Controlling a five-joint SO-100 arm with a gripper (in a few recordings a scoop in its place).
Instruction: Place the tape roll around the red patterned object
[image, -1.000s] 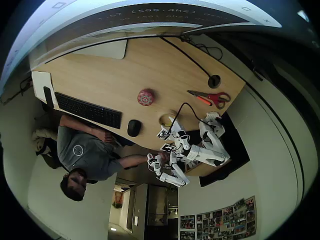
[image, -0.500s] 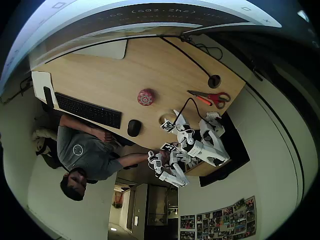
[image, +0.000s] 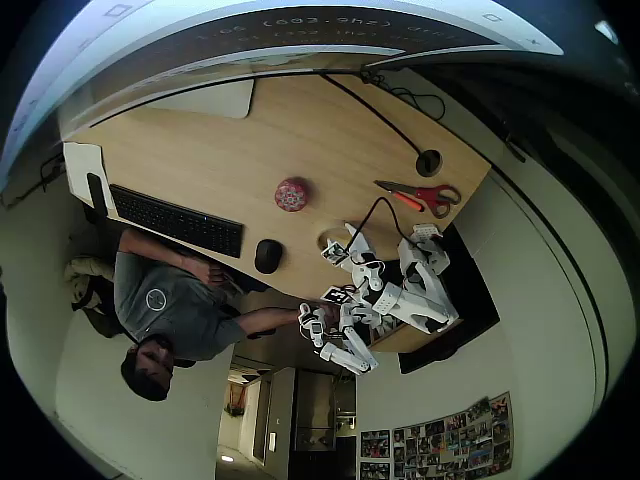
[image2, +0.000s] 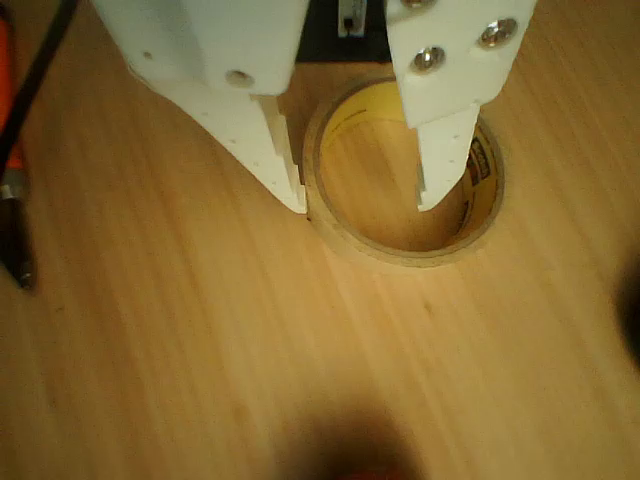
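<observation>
The tape roll (image2: 400, 251), a pale tan ring with a yellow inner lining, lies flat on the wooden desk (image2: 180, 340). My white gripper (image2: 365, 200) is open right over it. Its left finger (image2: 270, 150) stands just outside the ring's left wall and its right finger (image2: 445, 140) reaches inside the ring. In the overhead view the gripper (image: 336, 250) covers part of the tape roll (image: 325, 240) near the desk's front edge. The red patterned object (image: 291, 194), a small round disc, sits apart from it, up and to the left.
Red-handled scissors (image: 425, 195) lie to the right, with a black grommet (image: 428, 162) beyond them. A black mouse (image: 267, 256) and keyboard (image: 178, 220) sit to the left. A person (image: 165, 300) sits at the desk's front edge. A black cable (image2: 15, 200) crosses the left of the wrist view.
The arm has shifted slightly up the picture at the tape roll, which is partly covered. In the last half second it barely moved.
</observation>
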